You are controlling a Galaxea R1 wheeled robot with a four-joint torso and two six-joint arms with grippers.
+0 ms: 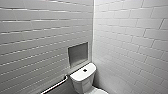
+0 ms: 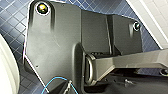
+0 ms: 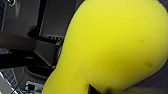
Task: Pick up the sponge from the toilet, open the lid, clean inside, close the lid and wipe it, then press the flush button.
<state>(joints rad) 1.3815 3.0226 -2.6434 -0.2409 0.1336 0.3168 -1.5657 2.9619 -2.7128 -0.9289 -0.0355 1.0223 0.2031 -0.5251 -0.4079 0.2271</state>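
Right up against the right wrist camera, bright yellow rounded foam sponge (image 3: 112, 47) sat apparently clamped in right gripper's fingers (image 3: 93, 88), carried ready for cleaning glossy white ceramic toilet (image 1: 82, 81) in tiled corner.

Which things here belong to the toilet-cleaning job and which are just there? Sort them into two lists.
For the job:
sponge, close up at the right wrist
toilet
flush button, on the tank top

Just there:
recessed wall niche
grab rail
white wall tiles
dark blue floor tiles
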